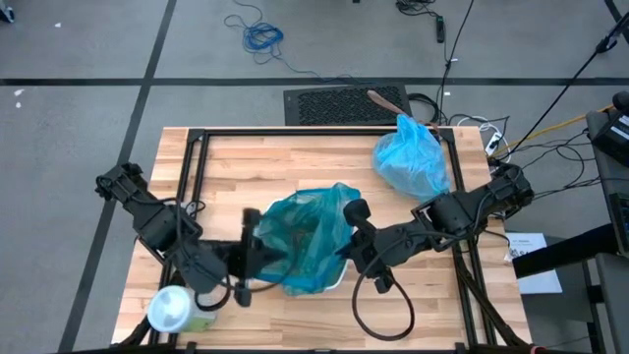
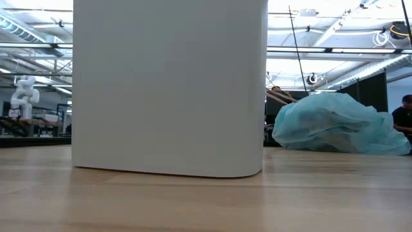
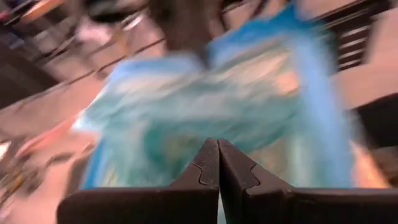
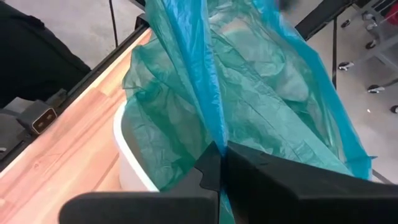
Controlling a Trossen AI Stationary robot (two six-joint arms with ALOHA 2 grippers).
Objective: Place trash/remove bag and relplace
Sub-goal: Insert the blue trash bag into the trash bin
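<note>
Teal-green thin plastic bag (image 1: 307,239) standing upright in the white plastic bin (image 2: 169,87) near the wooden table's (image 1: 295,157) front edge — mouth upward, long axis vertical, left gripper (image 1: 252,253) shut but empty over the bag, right gripper (image 1: 352,236) pinched shut on its rim, pale light-blue crumpled plastic liner (image 1: 411,155) lying at the back right corner.

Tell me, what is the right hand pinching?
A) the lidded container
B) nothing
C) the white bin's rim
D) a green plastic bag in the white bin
D: in the right wrist view the right hand is shut on a fold of the green bag rising from the white bin.
</note>
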